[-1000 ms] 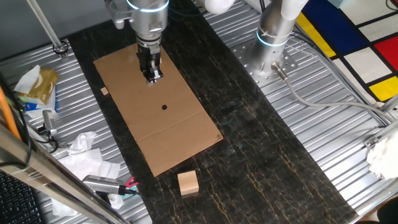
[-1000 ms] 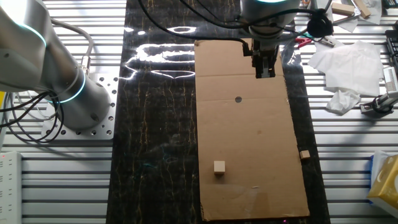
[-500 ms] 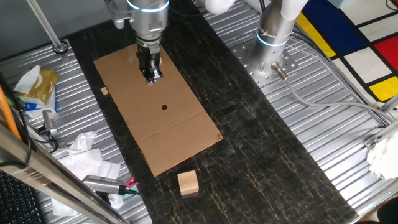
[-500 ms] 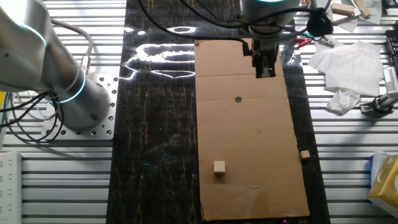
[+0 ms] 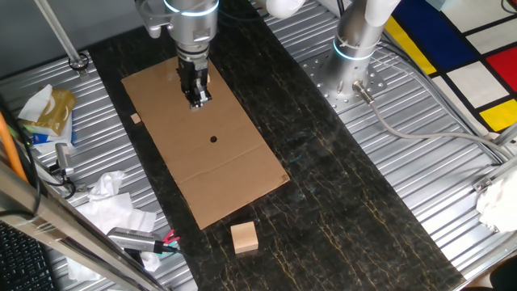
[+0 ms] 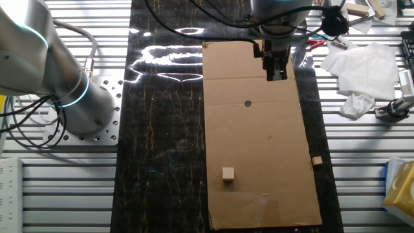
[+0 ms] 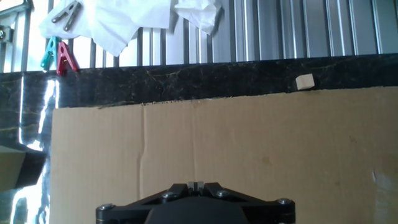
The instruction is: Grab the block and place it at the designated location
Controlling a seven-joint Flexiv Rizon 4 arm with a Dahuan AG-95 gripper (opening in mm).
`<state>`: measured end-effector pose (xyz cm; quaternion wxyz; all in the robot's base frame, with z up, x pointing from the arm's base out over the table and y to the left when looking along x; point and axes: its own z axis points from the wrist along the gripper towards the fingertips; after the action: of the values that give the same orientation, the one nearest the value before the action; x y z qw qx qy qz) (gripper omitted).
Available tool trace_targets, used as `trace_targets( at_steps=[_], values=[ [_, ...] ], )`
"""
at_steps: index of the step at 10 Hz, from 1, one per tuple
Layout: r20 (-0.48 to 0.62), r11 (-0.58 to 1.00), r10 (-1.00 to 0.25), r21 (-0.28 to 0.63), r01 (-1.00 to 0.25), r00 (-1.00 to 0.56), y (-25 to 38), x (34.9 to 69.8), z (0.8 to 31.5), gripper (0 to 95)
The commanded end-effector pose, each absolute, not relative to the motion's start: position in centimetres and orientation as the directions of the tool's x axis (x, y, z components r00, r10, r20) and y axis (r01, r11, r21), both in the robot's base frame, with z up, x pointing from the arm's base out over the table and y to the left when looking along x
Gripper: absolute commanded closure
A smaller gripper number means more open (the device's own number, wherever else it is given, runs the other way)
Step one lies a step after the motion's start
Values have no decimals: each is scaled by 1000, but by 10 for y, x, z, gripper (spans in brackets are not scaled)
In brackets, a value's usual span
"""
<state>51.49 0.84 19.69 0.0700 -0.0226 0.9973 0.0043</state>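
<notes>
The block (image 6: 228, 173) is a tiny pale cube that rests on the brown cardboard sheet (image 6: 272, 149), near the end far from the fold. In the one fixed view the arm hides it. The designated location is a black dot (image 5: 213, 139) near the sheet's middle, also seen in the other fixed view (image 6: 248, 103). My gripper (image 5: 198, 102) hangs above the sheet with its fingertips together and nothing between them. In the other fixed view the gripper (image 6: 277, 76) is far from the block. The hand view shows the gripper (image 7: 196, 185) over bare cardboard (image 7: 249, 143), with neither block nor dot.
A larger tan block (image 5: 244, 238) sits on the black mat past the sheet's folded end. A small wooden cube (image 5: 136, 120) lies beside the sheet, also in the hand view (image 7: 305, 81). Crumpled tissue (image 6: 362, 65), clothespins (image 7: 57, 55) and clutter lie on the ribbed metal.
</notes>
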Motion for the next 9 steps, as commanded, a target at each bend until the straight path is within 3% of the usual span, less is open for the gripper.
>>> trace_targets(
  at_steps=[1,9],
  values=[
    [-135,998,-54,9,-56,-989,8,513,203,950],
    [-132,1000,-21,10,-23,-991,10,518,205,950]
  ],
)
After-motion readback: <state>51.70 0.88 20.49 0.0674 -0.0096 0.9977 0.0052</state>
